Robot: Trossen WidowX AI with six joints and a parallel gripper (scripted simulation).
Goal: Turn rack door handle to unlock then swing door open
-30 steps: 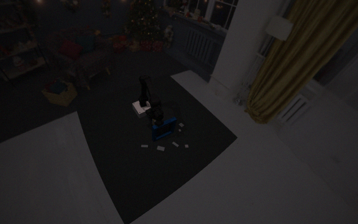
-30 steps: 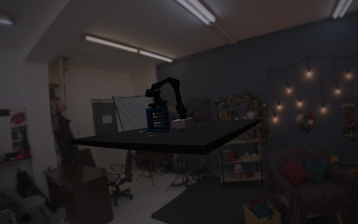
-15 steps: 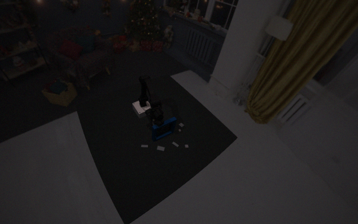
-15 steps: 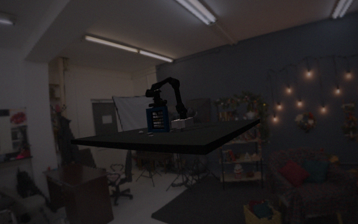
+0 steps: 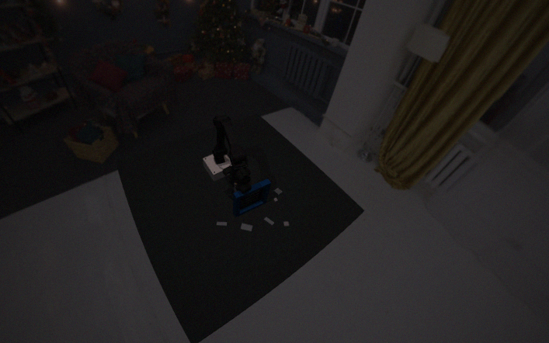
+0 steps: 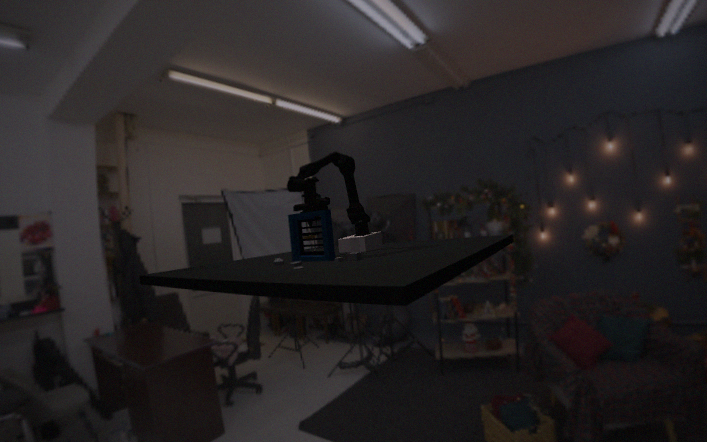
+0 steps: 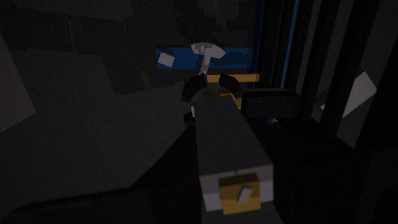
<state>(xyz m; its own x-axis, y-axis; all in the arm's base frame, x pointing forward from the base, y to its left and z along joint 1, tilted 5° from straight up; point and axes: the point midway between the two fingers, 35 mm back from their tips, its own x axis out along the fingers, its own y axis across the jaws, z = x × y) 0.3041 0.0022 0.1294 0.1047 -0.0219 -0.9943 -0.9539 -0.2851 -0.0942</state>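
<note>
The door's handle [image 7: 222,135] is a grey upright bar with an orange end, near the middle of the wrist view. My gripper [image 7: 218,128] is shut on it, with a dark finger at each side; the fingertips are partly hidden. A dark round collar and a pale curved piece [image 7: 207,50] show beyond the handle. The blue rack frame [image 5: 236,205] [image 6: 293,238] stands upright on the table, with the gripper behind its top edge in the top and exterior views. Dark bars show inside the frame; no door stands visibly away from it. The handle's turn angle is hard to tell.
Several small white pieces lie around the rack, such as a flat piece [image 5: 246,226], a narrow one [image 5: 269,220] and one at the rack's right [image 5: 277,191]. The arm's white base box [image 5: 213,168] [image 6: 351,244] stands behind the rack. The dark table [image 5: 191,272] [image 6: 427,274] bears them.
</note>
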